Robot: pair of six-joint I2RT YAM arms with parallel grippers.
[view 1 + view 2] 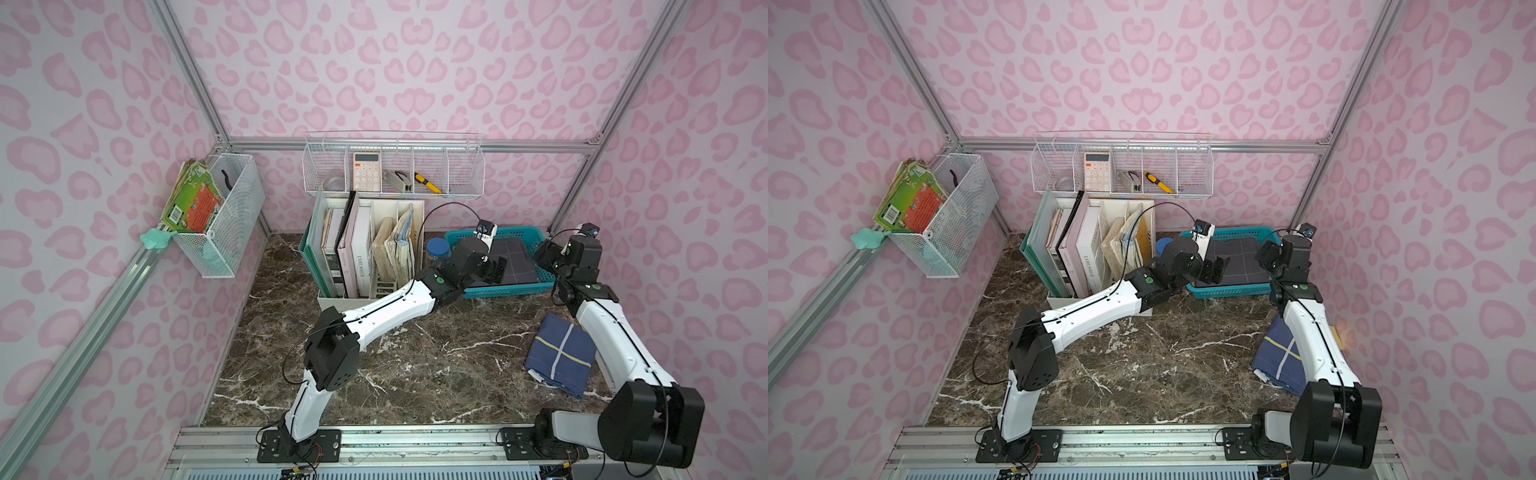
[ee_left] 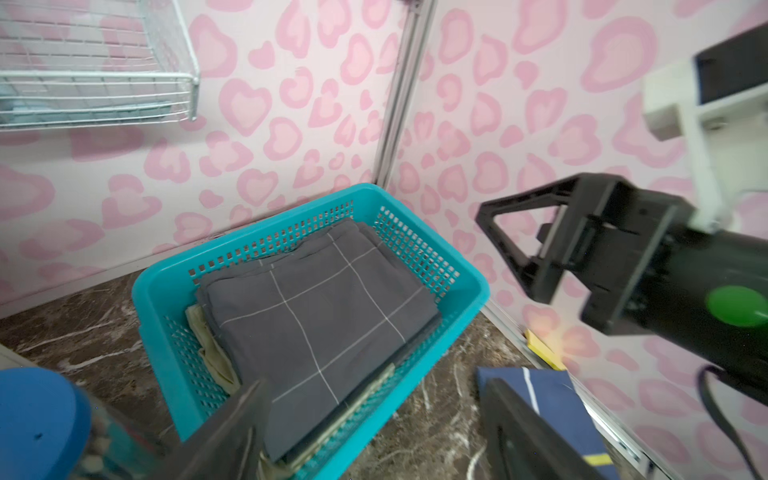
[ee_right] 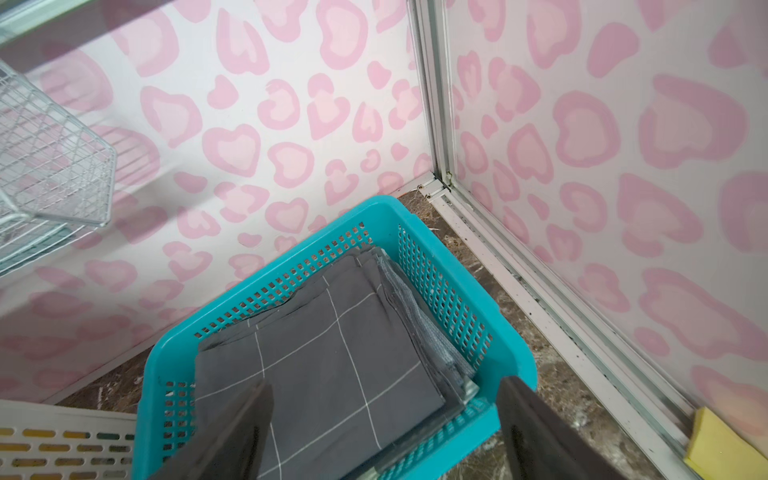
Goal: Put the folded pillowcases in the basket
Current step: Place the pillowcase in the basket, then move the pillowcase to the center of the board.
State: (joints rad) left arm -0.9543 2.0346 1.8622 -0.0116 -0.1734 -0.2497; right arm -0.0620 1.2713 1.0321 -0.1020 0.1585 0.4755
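Observation:
The teal basket [image 1: 511, 291] [image 1: 1229, 291] stands at the back right corner of the marble table. A folded grey pillowcase [image 1: 517, 259] [image 1: 1241, 257] with thin white grid lines lies flat inside it, on top of other folded cloth. In the wrist views the pillowcase [image 2: 316, 307] [image 3: 328, 361] fills most of the basket [image 2: 141, 299] [image 3: 511, 345]. My left gripper [image 1: 498, 268] [image 1: 1217, 268] [image 2: 376, 390] hovers open over the basket's near left side, holding nothing. My right gripper [image 1: 544, 257] [image 1: 1266, 253] [image 3: 384, 384] stands open over the near right side, also holding nothing.
A folded navy cloth [image 1: 561, 357] [image 2: 540, 399] lies on the table beside my right arm. A white file rack with books [image 1: 374, 249] and a blue-lidded jar [image 1: 438, 249] stand left of the basket. A wire shelf [image 1: 395, 166] hangs above. A yellow sponge [image 3: 723, 444] sits by the right wall.

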